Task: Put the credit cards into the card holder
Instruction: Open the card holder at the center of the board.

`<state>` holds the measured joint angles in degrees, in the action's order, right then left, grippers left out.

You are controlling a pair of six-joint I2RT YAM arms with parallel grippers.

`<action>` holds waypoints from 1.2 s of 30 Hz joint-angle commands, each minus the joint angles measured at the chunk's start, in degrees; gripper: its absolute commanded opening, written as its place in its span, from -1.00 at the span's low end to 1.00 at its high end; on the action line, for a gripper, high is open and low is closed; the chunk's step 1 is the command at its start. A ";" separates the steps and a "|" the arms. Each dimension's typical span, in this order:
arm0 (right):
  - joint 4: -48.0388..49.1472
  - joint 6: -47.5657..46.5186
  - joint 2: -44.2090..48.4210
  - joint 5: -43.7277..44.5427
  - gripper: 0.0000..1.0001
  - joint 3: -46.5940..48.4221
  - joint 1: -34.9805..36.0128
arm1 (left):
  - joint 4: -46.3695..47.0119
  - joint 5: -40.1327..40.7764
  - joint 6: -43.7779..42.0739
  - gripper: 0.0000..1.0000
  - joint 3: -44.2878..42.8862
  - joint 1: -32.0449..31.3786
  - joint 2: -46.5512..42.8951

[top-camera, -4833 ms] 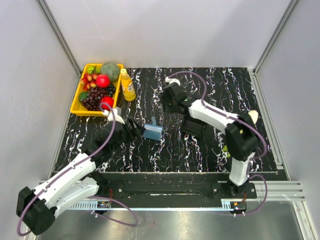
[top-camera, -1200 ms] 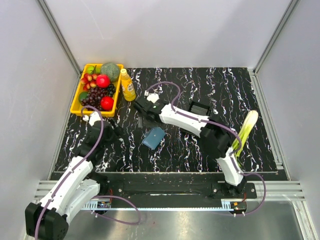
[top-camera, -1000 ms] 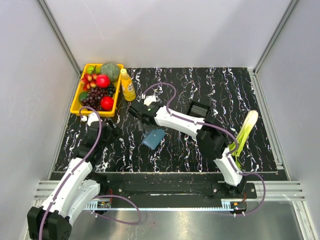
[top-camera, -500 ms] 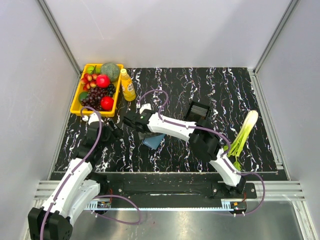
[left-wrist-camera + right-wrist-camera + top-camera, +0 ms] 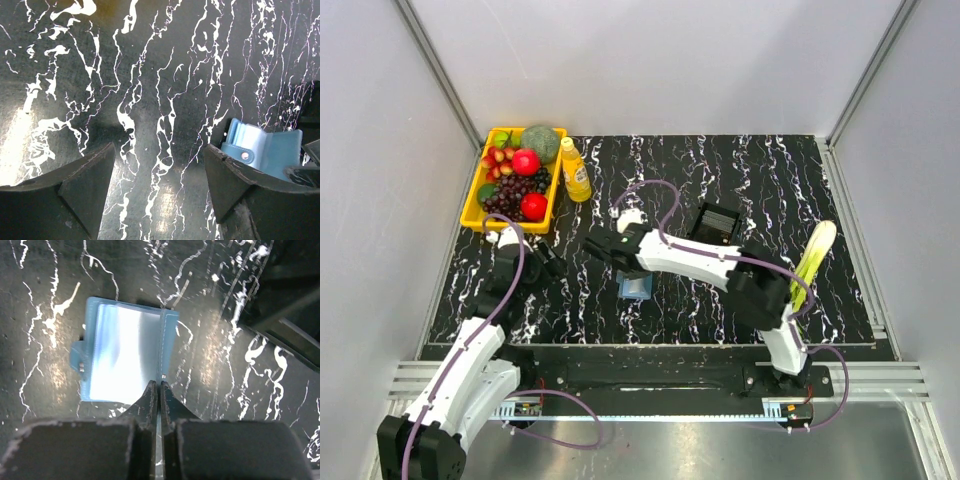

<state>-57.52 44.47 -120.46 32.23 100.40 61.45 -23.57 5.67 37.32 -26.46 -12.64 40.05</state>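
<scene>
Showing two claws over one worktop (image 5: 720,170). The left claw (image 5: 160,185) is hanging spread and holding nothing. The single card holder (image 5: 265,150) is lying ahead of it and to its right, apart from its fingers. The right claw (image 5: 159,390) is standing pressed together, its tips meeting the holder's near edge at the fold seam; whether a layer is being pinched cannot be told. The holder is looking light, thin and pliant, its glossy inner face probably slippery, so the seam edge or the snap tab (image 5: 76,357) is offering the firmest hold. One black frame (image 5: 290,315) is sitting beyond the right claw, to its right. Credit cards showing: none.
</scene>
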 commanded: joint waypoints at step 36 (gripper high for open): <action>61.82 -0.08 24.66 -23.79 -1.00 -48.01 -12.67 | 31.57 -15.00 3.54 0.01 -8.44 -19.26 33.33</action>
<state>2.35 43.64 -96.29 8.82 53.30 49.47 3.75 -14.59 37.63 -34.39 -31.66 69.89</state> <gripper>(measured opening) 0.014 0.528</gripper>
